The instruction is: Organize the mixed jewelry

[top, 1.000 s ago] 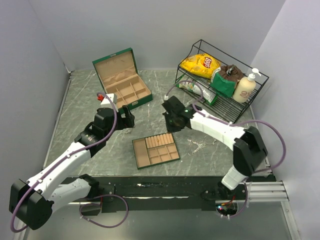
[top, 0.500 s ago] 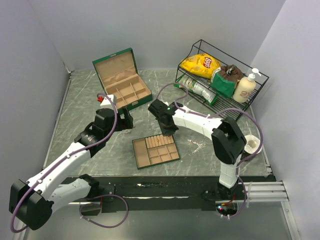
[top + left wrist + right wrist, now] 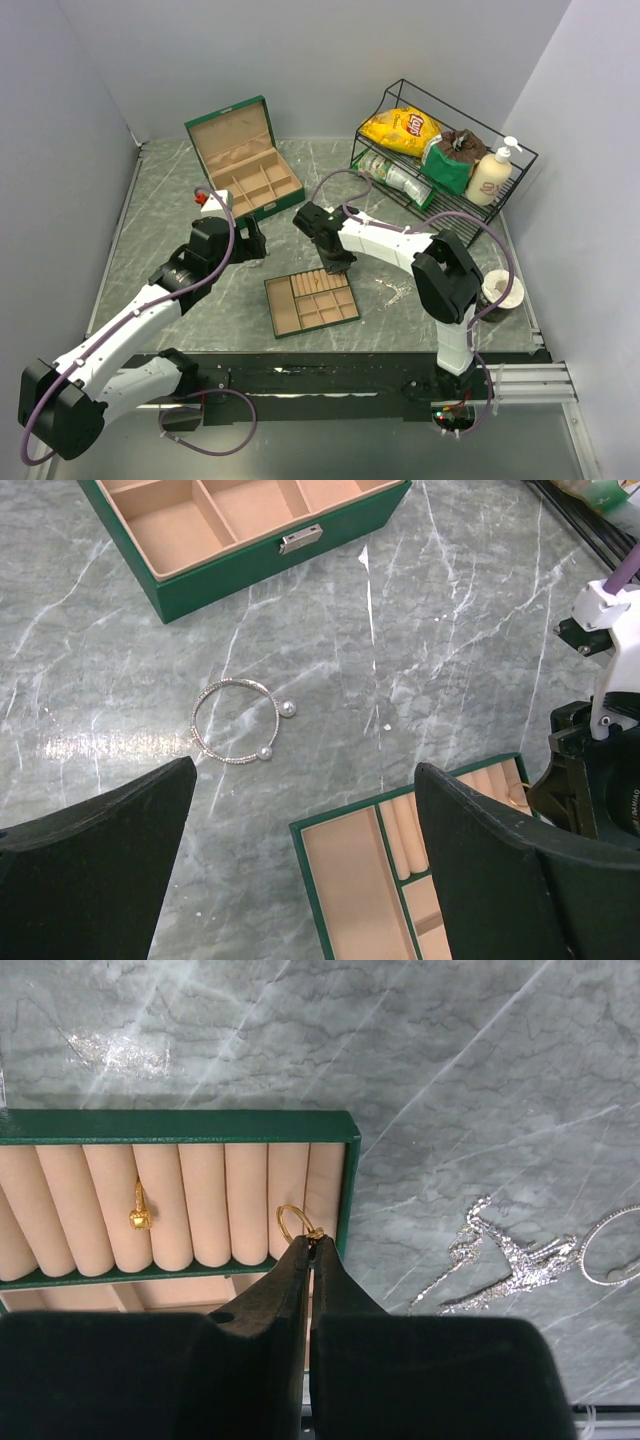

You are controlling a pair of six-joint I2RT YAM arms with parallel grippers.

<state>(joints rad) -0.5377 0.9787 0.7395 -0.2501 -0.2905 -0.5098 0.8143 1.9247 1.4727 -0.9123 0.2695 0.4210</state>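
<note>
At the right-end roll slot of the near tray [image 3: 180, 1126], the right pincer [image 3: 310, 1248] pinches a gold ring [image 3: 290, 1216]; silvery chains [image 3: 500, 1260] lie on the counter [image 3: 450, 1060] just right. Farther left, the left pincer [image 3: 305, 780] hangs spread above a pearl-tipped bangle [image 3: 235, 722].

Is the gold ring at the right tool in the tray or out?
In: the gold ring sits among the tray's end rolls, right tool shut on it. Depth: cannot tell.

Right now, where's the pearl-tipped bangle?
Left wrist view, left of centre: the bangle lies flat on the marble table between the green box and the divided tray, touching neither, ahead of the open left hand.
</note>
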